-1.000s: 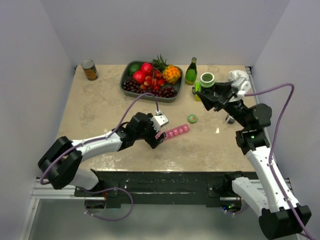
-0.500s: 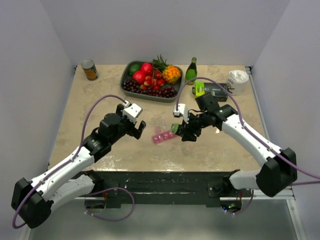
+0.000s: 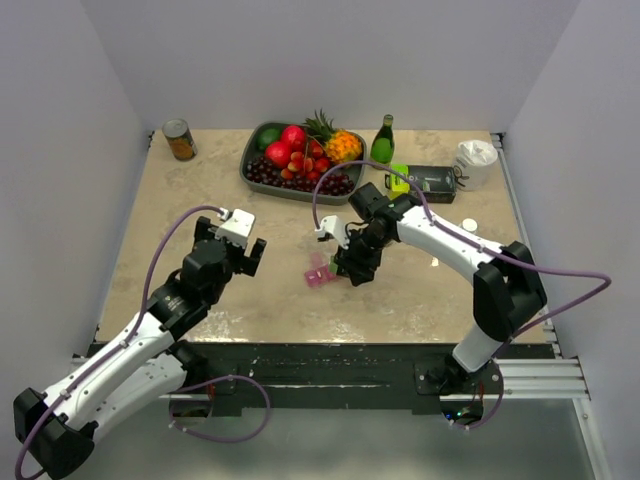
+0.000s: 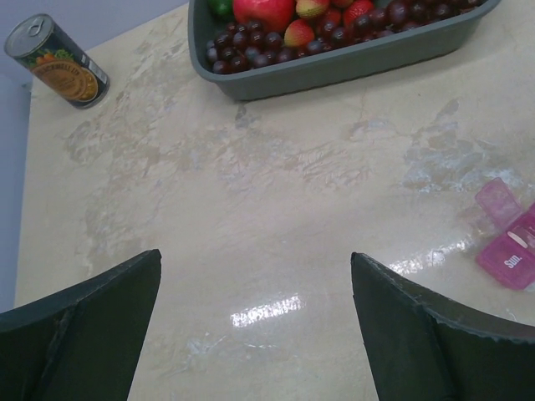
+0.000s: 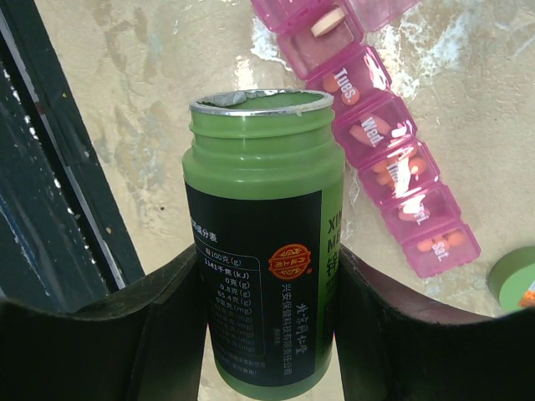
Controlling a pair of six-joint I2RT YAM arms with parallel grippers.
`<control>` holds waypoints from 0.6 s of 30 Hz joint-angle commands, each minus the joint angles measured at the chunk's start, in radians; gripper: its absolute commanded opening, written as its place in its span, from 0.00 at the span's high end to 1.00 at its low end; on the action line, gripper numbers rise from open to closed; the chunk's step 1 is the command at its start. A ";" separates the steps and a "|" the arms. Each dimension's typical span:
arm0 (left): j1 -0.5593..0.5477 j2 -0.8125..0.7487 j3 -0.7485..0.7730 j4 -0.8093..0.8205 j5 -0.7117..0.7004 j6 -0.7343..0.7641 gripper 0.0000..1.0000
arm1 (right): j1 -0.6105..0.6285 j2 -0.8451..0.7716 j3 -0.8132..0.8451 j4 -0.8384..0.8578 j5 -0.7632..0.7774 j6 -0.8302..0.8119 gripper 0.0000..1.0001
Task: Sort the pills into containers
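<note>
**Right pinching the bottle, left spread wide**

Right jaws clamp an uncapped green bottle (image 5: 259,251), gripped around its lower body. Just past its mouth and off to the right, the pink pill organizer (image 5: 393,159) lies on the surface (image 4: 251,167), orange pills showing in its compartments. A green cap (image 5: 517,280) sits right of the jaws. Left jaws are spread wide above the surface, with the organizer's end ahead-right, the fruit tray (image 4: 334,67) far ahead and the can (image 4: 57,60) far ahead-left.

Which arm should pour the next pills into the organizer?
Right. The right arm grips the open bottle in its jaws, its mouth close by the organizer. The left arm is off to the left, jaws open and empty.
</note>
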 commanded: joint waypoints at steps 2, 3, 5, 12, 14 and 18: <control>0.001 -0.015 -0.001 0.006 -0.057 0.007 0.01 | 0.032 0.047 0.062 -0.036 0.051 0.034 1.00; 0.001 -0.018 0.001 0.008 -0.052 0.008 0.01 | 0.039 0.056 0.064 -0.037 0.061 0.037 1.00; 0.001 -0.023 0.001 0.006 -0.043 0.008 0.01 | 0.052 0.091 0.078 -0.048 0.066 0.050 1.00; 0.001 -0.026 0.002 0.003 -0.029 0.010 0.01 | 0.072 0.148 0.113 -0.066 0.086 0.076 1.00; 0.003 -0.029 0.002 0.004 -0.025 0.011 0.01 | 0.073 0.159 0.125 -0.071 0.090 0.080 1.00; 0.001 -0.034 0.002 0.003 -0.023 0.011 0.01 | 0.086 0.185 0.150 -0.080 0.106 0.091 1.00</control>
